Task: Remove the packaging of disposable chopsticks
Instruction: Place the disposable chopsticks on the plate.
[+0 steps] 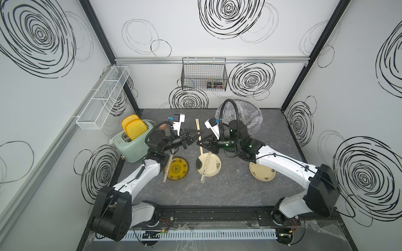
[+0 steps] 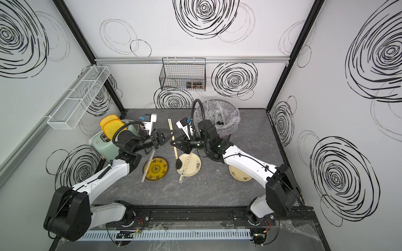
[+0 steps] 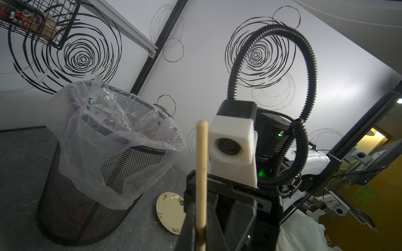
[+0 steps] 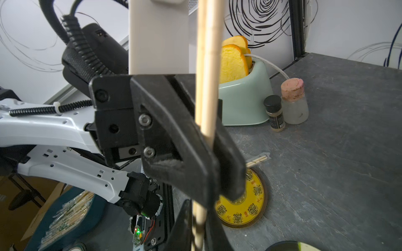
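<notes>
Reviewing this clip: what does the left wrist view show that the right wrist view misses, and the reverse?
Only the left wrist view: the mesh bin with its clear liner, a cream plate beside it, and the black wire basket on the wall.
Only the right wrist view: the green toaster with bread, a black-capped jar and a cork-topped jar beside it, and the yellow plate with the end of a wrapped pair at its rim.
Both: the bare disposable chopsticks, clamped in the left gripper.

My top views are evenly bright, with only soft shadows on the bench [image 1: 217, 191]; the walls [image 1: 359, 65] bow toward the edges. My wrist views are dimmer, and the chopsticks [image 4: 208, 87] close by look soft.
</notes>
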### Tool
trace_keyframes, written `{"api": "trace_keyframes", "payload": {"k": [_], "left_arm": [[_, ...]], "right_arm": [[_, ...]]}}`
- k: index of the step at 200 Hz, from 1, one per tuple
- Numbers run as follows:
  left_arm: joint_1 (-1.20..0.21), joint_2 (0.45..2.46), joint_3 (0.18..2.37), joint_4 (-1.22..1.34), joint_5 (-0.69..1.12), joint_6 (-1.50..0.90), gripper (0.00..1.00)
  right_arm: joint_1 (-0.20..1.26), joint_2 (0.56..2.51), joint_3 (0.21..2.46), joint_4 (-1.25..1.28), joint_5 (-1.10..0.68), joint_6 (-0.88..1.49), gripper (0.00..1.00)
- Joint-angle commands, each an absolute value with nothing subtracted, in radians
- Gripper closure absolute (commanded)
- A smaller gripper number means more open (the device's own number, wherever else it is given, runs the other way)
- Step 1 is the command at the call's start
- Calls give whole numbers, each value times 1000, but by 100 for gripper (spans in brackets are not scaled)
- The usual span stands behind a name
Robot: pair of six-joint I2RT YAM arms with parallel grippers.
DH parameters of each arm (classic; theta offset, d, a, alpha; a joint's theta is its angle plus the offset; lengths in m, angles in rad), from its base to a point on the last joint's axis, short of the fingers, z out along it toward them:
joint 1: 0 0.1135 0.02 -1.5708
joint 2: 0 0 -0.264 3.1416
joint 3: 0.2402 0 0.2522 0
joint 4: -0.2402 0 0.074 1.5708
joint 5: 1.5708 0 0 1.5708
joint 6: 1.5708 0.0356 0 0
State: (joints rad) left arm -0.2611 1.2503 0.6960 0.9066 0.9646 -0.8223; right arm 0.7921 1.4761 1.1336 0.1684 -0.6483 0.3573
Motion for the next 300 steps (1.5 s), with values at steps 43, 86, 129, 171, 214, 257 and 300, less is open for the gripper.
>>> {"api": "trace_keyframes", "payload": {"k": [43,86,129,171,214,257,300], "left_arm": [[-267,1247,722,940,957,-824,71],[-266,1229,704,1016,966,-855,44],[-257,1229,706,1009,971,-848,44],[-251,1219,732,887,974,-756,45],[-249,1229,739,854,973,-731,47],[-248,1216,747,812,968,-698,47],[-261,1203,761,748,951,-655,48]], "right_arm": [[796,1460,1130,165,-610,357,100],[759,1351,1048,103,-540,382,100],[668,1166,1005,-85,-433,415,100],[480,968,1025,-406,-318,470,100],[222,834,1035,-668,-215,413,100],[34,809,854,-666,-176,412,100],[-20,879,703,-587,-178,428,100]]}}
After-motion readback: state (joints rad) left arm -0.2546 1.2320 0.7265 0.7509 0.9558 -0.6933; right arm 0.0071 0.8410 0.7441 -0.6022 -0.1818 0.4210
